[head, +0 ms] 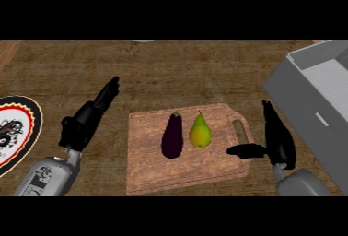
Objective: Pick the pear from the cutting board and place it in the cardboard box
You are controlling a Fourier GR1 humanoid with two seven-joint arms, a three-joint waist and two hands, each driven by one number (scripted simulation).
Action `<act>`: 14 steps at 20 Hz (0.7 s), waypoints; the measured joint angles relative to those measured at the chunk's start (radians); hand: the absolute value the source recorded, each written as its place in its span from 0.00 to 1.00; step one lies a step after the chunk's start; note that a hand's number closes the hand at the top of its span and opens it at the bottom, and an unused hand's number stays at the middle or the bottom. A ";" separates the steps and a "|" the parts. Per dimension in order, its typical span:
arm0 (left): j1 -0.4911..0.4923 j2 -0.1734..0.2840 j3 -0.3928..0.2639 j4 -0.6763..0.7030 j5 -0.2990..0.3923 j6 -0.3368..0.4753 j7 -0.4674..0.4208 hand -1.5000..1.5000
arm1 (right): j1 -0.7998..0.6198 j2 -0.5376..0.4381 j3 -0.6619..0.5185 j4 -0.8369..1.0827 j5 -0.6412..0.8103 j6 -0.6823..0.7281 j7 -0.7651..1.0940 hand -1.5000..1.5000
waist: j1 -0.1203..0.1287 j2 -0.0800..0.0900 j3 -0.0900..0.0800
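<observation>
The pear (200,132) lies mid-frame on the cutting board (187,173), just right of an eggplant (172,136). My right hand (277,140) hovers beside it, fingers straight, holding nothing. My left hand (85,122) is likewise open at left. The box (299,90) sits upper right.

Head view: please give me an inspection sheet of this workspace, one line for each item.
Surface: wooden counter.
Job's things: pear lies on the cutting board, beside the eggplant; grey box at right, open.
Clutter: patterned plate at left edge.
Hands: left hand open, left of the board; right hand open, fingers straight, at the board's handle side.
Cables: nothing seen.
Surroundings: nothing seen.
</observation>
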 measured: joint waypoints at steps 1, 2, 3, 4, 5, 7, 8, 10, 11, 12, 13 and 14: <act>0.002 0.001 -0.003 0.001 -0.001 -0.005 -0.001 0.50 | -0.018 -0.005 0.018 -0.019 0.028 0.025 0.062 0.00 | 0.002 -0.002 0.000; 0.004 -0.003 -0.009 -0.001 -0.003 -0.006 -0.005 0.50 | -0.041 -0.008 0.033 -0.040 0.053 0.054 0.128 0.00 | 0.005 -0.002 0.001; 0.003 -0.006 -0.010 -0.001 -0.001 -0.007 -0.005 0.50 | -0.064 -0.004 0.047 -0.064 0.069 0.089 0.195 0.00 | 0.006 -0.003 0.003; 0.008 -0.008 -0.014 -0.002 -0.003 -0.008 -0.007 0.50 | -0.093 0.002 0.056 -0.087 0.078 0.129 0.261 0.00 | 0.011 -0.002 0.005; 0.010 -0.013 -0.019 0.000 -0.006 -0.006 -0.012 0.50 | -0.119 0.012 0.066 -0.112 0.080 0.169 0.321 0.00 | 0.012 -0.001 0.006; 0.017 -0.019 -0.029 0.000 -0.011 -0.009 -0.020 0.50 | -0.180 0.043 0.074 -0.155 0.071 0.251 0.429 0.00 | 0.019 0.002 0.010; 0.015 -0.015 -0.025 0.003 -0.009 -0.013 -0.023 0.50 | -0.204 0.060 0.076 -0.180 0.061 0.285 0.469 0.00 | 0.019 0.002 0.011; 0.004 -0.021 -0.027 0.006 -0.015 -0.010 -0.021 0.50 | -0.253 0.098 0.077 -0.215 0.039 0.338 0.534 0.00 | 0.018 0.005 0.014; 0.001 -0.021 -0.025 0.008 -0.016 -0.011 -0.023 0.50 | -0.274 0.116 0.071 -0.225 0.029 0.358 0.558 0.00 | 0.019 0.006 0.015; 0.002 -0.025 -0.026 0.009 -0.018 -0.010 -0.026 0.50 | -0.295 0.136 0.060 -0.225 0.018 0.373 0.576 0.00 | 0.020 0.007 0.016; 0.005 -0.024 -0.023 0.009 -0.015 -0.013 -0.029 0.50 | -0.313 0.151 0.046 -0.224 0.005 0.389 0.590 0.00 | 0.020 0.009 0.017; 0.007 -0.025 -0.023 0.008 -0.017 -0.012 -0.032 0.50 | -0.333 0.167 0.031 -0.216 -0.003 0.403 0.601 0.00 | 0.021 0.010 0.018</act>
